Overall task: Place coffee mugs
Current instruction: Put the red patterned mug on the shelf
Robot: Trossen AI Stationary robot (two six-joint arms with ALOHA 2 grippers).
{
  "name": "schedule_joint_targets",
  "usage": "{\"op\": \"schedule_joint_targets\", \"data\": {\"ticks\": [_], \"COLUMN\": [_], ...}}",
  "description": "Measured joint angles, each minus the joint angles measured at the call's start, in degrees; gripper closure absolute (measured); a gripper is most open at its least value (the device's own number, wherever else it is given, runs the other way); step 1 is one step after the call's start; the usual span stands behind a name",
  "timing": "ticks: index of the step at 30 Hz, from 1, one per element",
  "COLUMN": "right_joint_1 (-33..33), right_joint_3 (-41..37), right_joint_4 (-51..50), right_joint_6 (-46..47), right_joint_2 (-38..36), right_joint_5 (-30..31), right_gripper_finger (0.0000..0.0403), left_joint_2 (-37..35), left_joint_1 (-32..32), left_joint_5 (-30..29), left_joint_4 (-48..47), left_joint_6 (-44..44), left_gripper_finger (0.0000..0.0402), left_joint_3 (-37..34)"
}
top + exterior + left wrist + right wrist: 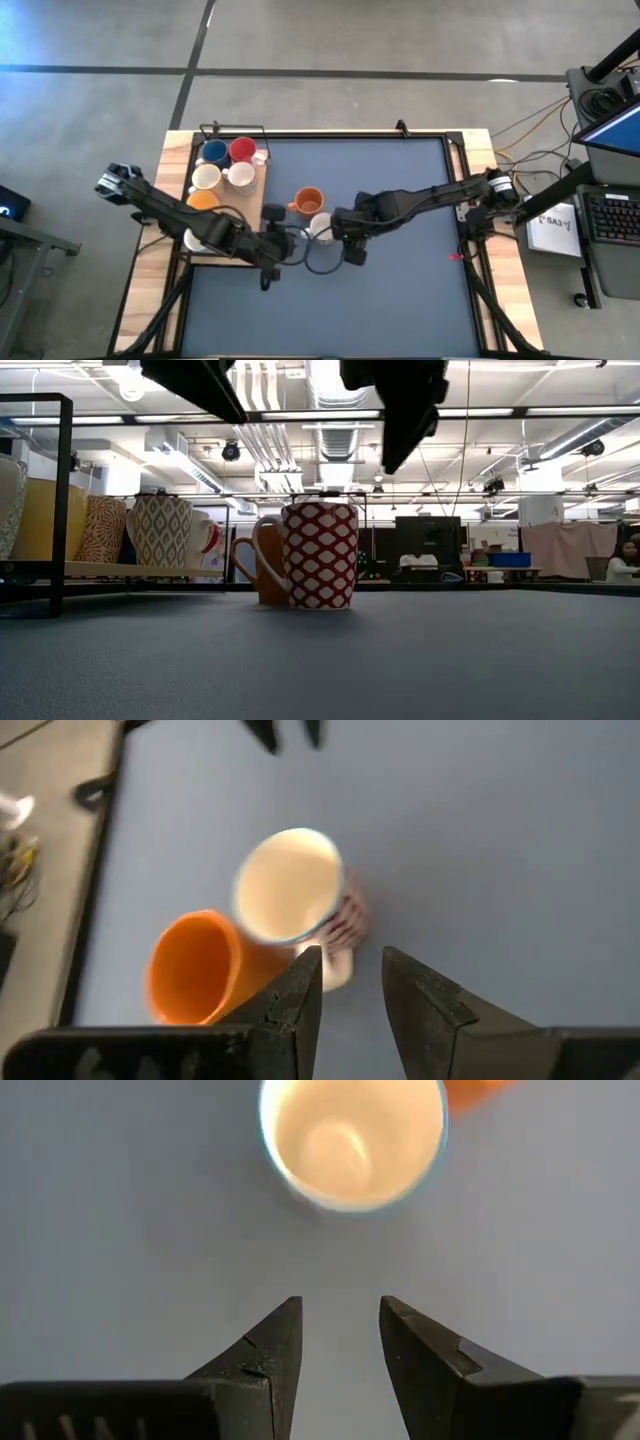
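Two mugs stand upright on the blue mat: a white mug with a red pattern [320, 226] [320, 555] and, just behind it toward the far edge, an orange mug [308, 201] [262, 572]. Several more mugs, blue [214, 153], red [242, 150], white [206, 177] and orange [203, 200], sit on a wooden tray [262, 190] at the table's left. My left gripper [285, 244] [350, 955] hovers open, left of the patterned mug [292, 885] and above it. My right gripper [342, 233] [340, 1302] hovers open on that mug's [352, 1140] right near side. Neither holds anything.
A black frame [330, 133] runs around the mat, and the tray's rack [62, 480] stands at the left. The arms' dark cables loop in the air between the grippers. The mat's right half [420, 280] is bare. Cables and a desk lie beyond the right edge.
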Motion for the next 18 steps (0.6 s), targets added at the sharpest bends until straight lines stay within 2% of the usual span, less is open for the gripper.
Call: {"op": "schedule_joint_targets", "data": {"ticks": [4,12,18], "right_joint_1": [1.1,2.0,2.0], "right_joint_3": [0.0,-0.7,-1.5], "right_joint_4": [-3.6,-9.9,-19.6], "right_joint_6": [2.2,4.3,9.0], "right_joint_2": [0.0,-0.1,-0.1], "right_joint_5": [1.3,3.1,7.8], "right_gripper_finger": [0.0277,0.0277,0.0277], "left_joint_2": [3.3,8.2,10.7], "left_joint_1": [0.5,4.2,7.9], "left_joint_5": [4.0,6.2,14.8], "left_joint_4": [3.3,9.8,11.2], "left_joint_6": [4.7,8.5,9.9], "left_gripper_finger": [0.0312,0.0312,0.0312], "left_joint_3": [0.0,0.0,0.0]}}
